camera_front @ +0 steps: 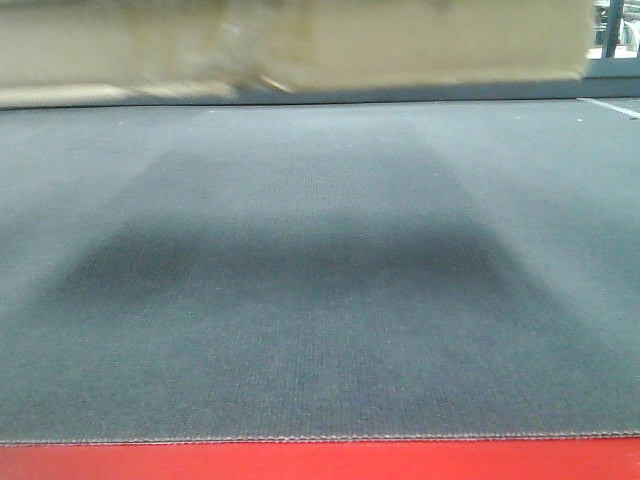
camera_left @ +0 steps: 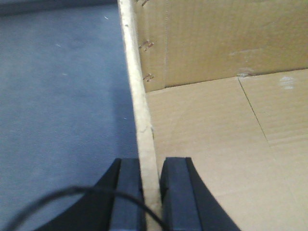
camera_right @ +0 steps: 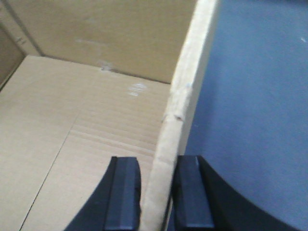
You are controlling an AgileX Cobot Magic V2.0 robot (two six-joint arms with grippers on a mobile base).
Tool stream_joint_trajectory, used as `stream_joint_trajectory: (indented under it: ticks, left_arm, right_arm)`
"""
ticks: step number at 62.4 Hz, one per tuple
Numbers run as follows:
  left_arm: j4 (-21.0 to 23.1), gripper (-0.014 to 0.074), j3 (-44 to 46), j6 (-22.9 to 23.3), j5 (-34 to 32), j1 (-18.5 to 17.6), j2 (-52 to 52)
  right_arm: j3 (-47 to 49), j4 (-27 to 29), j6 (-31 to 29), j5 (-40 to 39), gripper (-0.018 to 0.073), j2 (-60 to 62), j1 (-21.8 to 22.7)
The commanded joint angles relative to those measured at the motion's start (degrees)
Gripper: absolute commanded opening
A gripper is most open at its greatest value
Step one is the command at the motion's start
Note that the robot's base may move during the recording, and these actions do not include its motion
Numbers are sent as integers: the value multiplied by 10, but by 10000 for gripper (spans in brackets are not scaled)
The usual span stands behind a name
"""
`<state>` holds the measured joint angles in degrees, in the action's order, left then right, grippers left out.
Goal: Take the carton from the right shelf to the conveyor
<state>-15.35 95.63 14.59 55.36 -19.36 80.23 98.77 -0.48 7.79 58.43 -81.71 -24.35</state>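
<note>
Left gripper (camera_left: 150, 166) pinches a wall of the carton (camera_left: 216, 144) at bottom centre; right gripper (camera_right: 156, 163) pinches another wall. Grey conveyor (camera_front: 320, 300) fills the front view.

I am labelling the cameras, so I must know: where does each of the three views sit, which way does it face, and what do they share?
Front view: low at the near edge, facing across the broad dark grey textured conveyor belt with its red strip to the plain brown corrugated cardboard carton; no robot part shows.
Left wrist view: above the left gripper, looking along its black fingers clamping one carton wall.
Right wrist view: above the right gripper, clamping another wall likewise.
All share carton and belt.
</note>
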Motion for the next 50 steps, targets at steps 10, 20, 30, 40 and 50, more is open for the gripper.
stream_joint_trajectory:
  ticks: [10, 20, 30, 40, 50]
  left_arm:
    - [-2, -16, 0, -6, -33, 3, 97]
    - [-6, -16, 0, -6, -51, 3, 142]
    - [-13, 118, 0, -6, -54, 3, 157]
    - [-18, 493, 2, -6, -56, 3, 154]
    - [-19, 556, 32, -6, -35, 3, 146]
  right_arm:
    - [5, -9, -12, -69, -68, -83, 32]
    - [5, -9, -12, -93, -65, -135, 32]
    - [5, -9, -12, -100, 98, -161, 32]
    - [6, -9, -12, -93, 531, -163, 32]
    - [18, -9, -12, -88, 568, -147, 32]
